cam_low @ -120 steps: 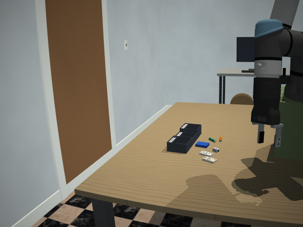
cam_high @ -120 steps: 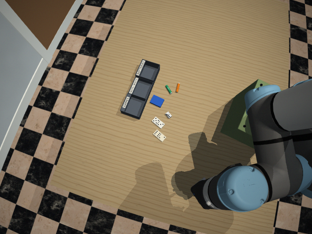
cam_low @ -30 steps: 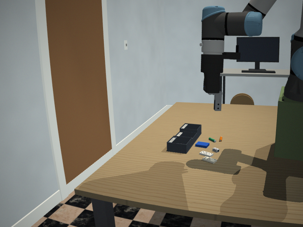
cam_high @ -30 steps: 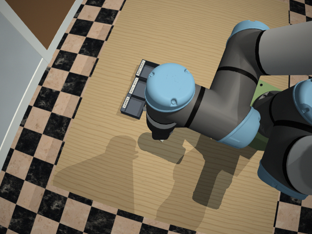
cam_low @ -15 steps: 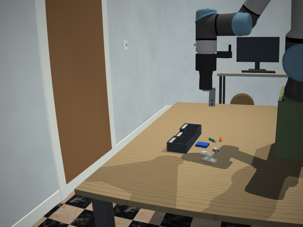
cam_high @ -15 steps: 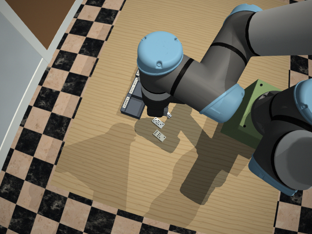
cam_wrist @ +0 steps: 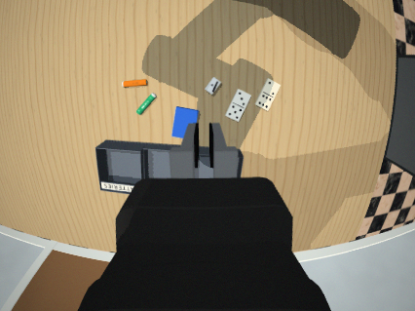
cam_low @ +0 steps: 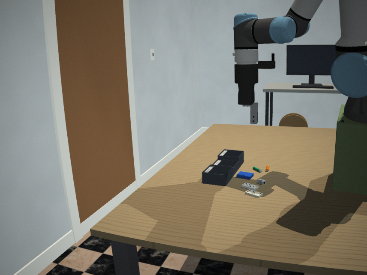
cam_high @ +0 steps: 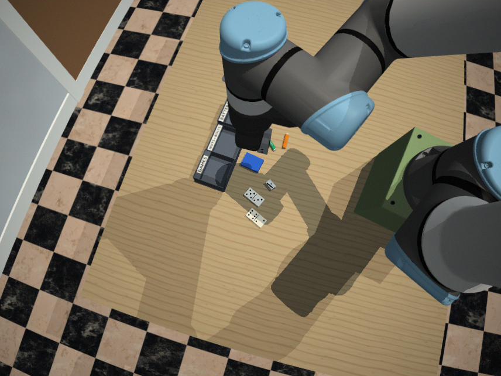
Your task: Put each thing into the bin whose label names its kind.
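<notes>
- Gripper [cam_wrist: 203, 133]: fingers nearly together, only a thin slit, nothing held between them.
- Position: high above the table [cam_low: 171, 213], about over the row of three bins [cam_low: 215, 178], well apart from everything below.
- Done so far, as judged: nothing; the bin floors that show look bare.
- Left to do: all of it.
- Two dominoes [cam_high: 254, 196] [cam_high: 256, 217] on the table beside the GAMES bin [cam_high: 202, 163], probably meant for it.
- Green battery [cam_high: 272, 145] and orange battery [cam_high: 285, 140] side by side near the far bin, probably meant for it.
- Blue block [cam_high: 251, 161] just beside the bins; kind unclear, may match no label.
- Small grey piece [cam_high: 270, 184]: too small to tell, nut or die.
- Hidden in the top view: far bin and the end of its label, covered by the wrist.
</notes>
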You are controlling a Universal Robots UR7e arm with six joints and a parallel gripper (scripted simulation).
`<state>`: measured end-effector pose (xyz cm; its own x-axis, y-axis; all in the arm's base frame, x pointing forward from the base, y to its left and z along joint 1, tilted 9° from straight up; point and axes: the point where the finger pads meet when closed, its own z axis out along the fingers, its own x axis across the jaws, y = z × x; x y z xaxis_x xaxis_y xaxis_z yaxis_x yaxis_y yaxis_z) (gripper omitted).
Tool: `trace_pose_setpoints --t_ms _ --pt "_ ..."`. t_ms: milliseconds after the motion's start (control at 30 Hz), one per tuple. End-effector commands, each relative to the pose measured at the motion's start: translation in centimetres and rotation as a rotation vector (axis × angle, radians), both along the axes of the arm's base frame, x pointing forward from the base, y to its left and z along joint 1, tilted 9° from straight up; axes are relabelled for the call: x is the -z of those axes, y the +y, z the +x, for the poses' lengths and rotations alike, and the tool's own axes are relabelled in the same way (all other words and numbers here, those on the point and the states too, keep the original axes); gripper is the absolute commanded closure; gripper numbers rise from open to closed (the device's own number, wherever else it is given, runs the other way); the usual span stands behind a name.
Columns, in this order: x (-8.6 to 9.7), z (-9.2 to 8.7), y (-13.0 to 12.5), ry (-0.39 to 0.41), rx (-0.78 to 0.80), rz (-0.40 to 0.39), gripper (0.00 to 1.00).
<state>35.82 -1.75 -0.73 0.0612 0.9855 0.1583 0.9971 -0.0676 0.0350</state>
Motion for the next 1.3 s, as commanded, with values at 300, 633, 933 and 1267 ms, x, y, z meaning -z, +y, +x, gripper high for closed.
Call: trace_pose_setpoints --t_ms 300,633,933,1267 --pt "0.1 0.2 -0.7 0.002 0.008 0.0 0.69" --pt "4.0 3.0 -4.1 -0.044 -0.284 -0.014 0.69" --pt "8.9 6.6 -8.5 -0.078 -0.527 -0.028 0.69" --pt "13.2 9.8 -12.4 -0.115 -0.781 -0.042 0.69"
